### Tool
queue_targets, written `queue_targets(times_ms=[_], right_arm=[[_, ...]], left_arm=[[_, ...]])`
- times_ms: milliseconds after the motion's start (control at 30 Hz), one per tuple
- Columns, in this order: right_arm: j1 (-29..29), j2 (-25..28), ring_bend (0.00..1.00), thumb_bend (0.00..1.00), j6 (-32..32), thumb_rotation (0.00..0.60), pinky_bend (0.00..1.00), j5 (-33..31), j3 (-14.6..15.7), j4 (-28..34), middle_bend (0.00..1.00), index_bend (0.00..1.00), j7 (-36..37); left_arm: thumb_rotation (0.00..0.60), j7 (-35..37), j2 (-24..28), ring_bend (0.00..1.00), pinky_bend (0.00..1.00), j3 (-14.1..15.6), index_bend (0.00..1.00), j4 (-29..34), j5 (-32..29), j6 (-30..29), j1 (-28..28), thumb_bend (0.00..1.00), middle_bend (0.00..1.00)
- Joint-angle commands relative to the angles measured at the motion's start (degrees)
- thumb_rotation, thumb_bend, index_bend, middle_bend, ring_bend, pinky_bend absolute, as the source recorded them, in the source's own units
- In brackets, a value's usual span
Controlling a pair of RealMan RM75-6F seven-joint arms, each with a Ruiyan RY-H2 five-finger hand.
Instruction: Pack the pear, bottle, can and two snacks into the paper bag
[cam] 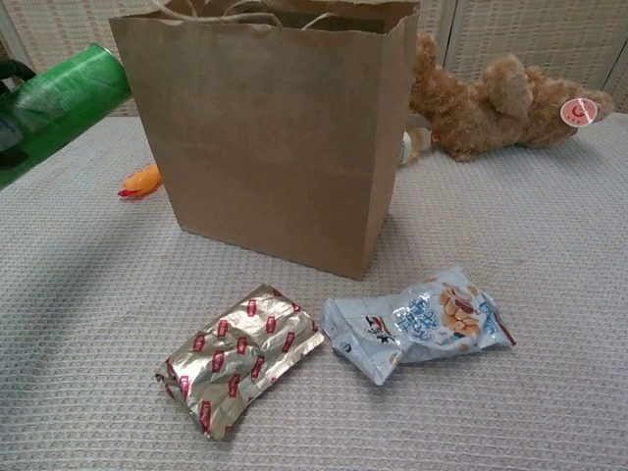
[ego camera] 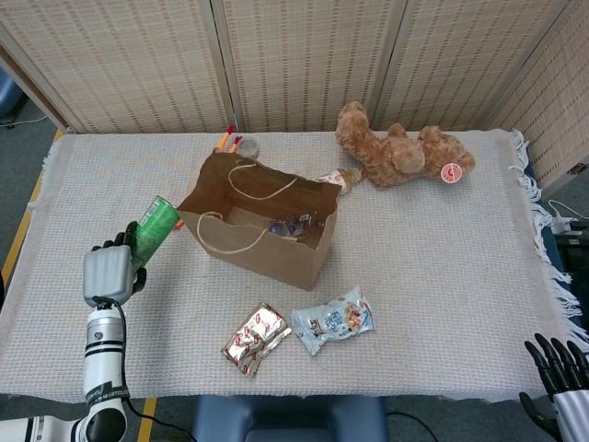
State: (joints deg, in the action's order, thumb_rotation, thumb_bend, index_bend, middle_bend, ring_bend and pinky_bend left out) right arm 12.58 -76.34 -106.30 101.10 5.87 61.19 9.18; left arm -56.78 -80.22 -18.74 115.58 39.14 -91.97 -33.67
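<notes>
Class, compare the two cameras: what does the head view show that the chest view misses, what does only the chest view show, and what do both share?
Only the head view shows the whole left hand, the right hand at the table's near corner, and the inside of the paper bag. Only the chest view shows the bag's front face face-on. Both show the green can, the foil snack, the blue snack and the teddy bear.
</notes>
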Motion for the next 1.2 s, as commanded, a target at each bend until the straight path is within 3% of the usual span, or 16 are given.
queue_targets(times_ms=[33,267,500,667,900,1200], right_arm=[[0.01,-0.01,0.0,0.23,-0.04,0.6,0.0,0.02,0.0,-0.02,0.0,0.0,-0.05],[-0.02,-0.01,0.0,0.23,-0.01,0.6,0.0,0.01,-0.03,-0.02,0.0,0.0,-0.17],[-0.06,0.03,0.0,0.23,0.07,0.6,0.0,-0.03,-0.01,-0.01,0.0,0.0,0.16],[-0.12,0.07,0.0,0.23,0.14,0.6,0.0,-0.03,-0.01,0.02,0.0,0.0,0.32],[-0.28,0.19,0.0,0.23,0.27,0.6,0.0,0.05,0.0,0.23,0.0,0.0,0.41],[-0.34,0.26,0.0,0.23,0.4,0.6,0.0,-0.07,0.02,0.24,0.0,0.0,0.99]], left_arm=[[0.6,3.27,-0.87,0.64,0.73,-1.63,0.56,-1.27,0.47,-1.5,0.28,0.61,0.63],[0.6,8.73,-3.37,0.64,0.73,-5.98,0.55,-1.25,3.02,-2.14,-1.8,0.62,0.63],[0.6,9.38,-5.57,0.64,0.73,-8.02,0.55,-1.37,7.6,-1.31,-6.22,0.62,0.63],[0.6,8.62,-5.64,0.64,0.73,-7.4,0.55,-0.29,12.45,2.4,-10.01,0.62,0.63],[0.6,2.07,-5.83,0.64,0.73,-4.93,0.55,-3.0,19.66,6.64,-15.96,0.62,0.63],[0.6,3.16,-4.93,0.64,0.73,-7.24,0.55,-5.89,20.46,9.26,-19.02,0.62,0.63]])
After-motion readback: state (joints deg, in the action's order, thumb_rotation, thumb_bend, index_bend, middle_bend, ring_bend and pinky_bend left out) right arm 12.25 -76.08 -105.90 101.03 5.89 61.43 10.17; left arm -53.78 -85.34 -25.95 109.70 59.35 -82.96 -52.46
